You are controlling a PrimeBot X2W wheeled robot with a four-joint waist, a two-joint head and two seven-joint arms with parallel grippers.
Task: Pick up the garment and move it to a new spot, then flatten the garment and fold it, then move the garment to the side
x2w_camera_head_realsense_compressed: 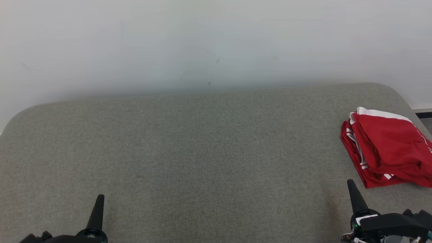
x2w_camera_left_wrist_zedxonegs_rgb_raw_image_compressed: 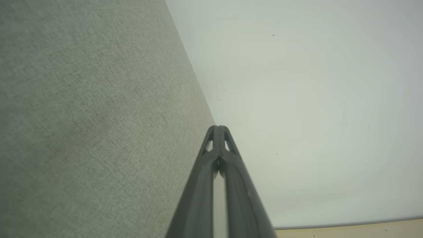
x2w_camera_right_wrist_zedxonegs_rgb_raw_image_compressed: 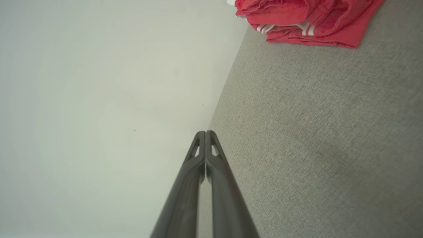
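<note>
The garment (x2w_camera_head_realsense_compressed: 388,148) is red with white trim and lies folded in a compact stack at the right edge of the grey fabric surface (x2w_camera_head_realsense_compressed: 202,152). It also appears at the top of the right wrist view, garment (x2w_camera_right_wrist_zedxonegs_rgb_raw_image_compressed: 307,19). My right gripper (x2w_camera_head_realsense_compressed: 351,184) sits at the lower right, shut and empty, a short way in front of and left of the garment. At the lower left, my left gripper (x2w_camera_head_realsense_compressed: 100,198) is shut and empty too, far from the garment. The wrist views show each pair of fingertips pressed together: left gripper (x2w_camera_left_wrist_zedxonegs_rgb_raw_image_compressed: 218,127), right gripper (x2w_camera_right_wrist_zedxonegs_rgb_raw_image_compressed: 205,132).
A pale wall (x2w_camera_head_realsense_compressed: 216,44) rises directly behind the surface. The surface has rounded back corners, and its right edge runs close by the garment. A strip of floor (x2w_camera_head_realsense_compressed: 423,116) shows past the far right corner.
</note>
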